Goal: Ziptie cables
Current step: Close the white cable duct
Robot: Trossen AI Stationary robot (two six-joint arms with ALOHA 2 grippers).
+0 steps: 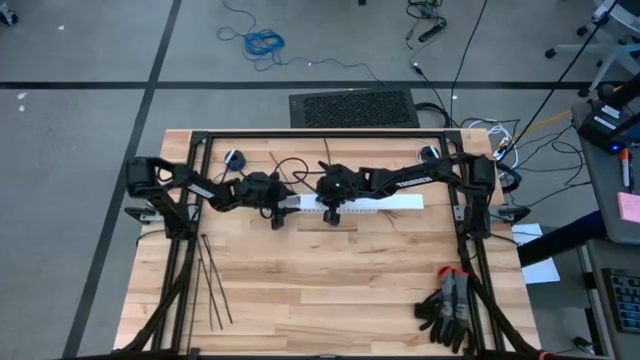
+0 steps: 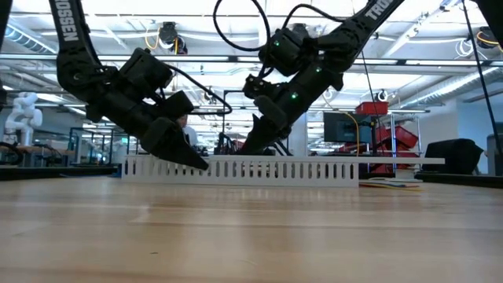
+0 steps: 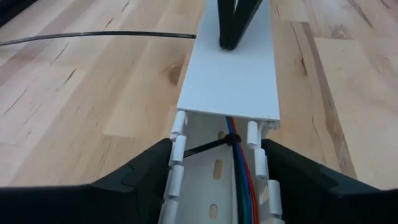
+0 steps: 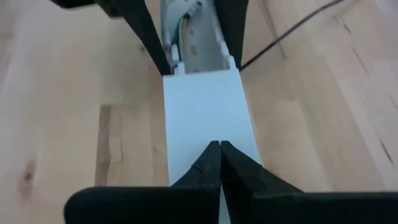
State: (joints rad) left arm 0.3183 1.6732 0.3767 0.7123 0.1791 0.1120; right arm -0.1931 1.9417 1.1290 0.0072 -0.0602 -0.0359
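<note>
Both dark arms reached in from the sides of the table toward its middle, wrists bent downward. The left arm stretched in from the left, and the left gripper [image 1: 278,212] pointed down at a slant with its two fingers [image 3: 146,171] spread apart, one on either side of what lay under it. The right arm came in from the right, elbow raised, forearm sloping down to the right gripper [image 1: 331,213]. Its fingers [image 4: 205,168] were pressed together, tips meeting in a point, and that point rested on the surface below. The two grippers stood near each other, not touching
</note>
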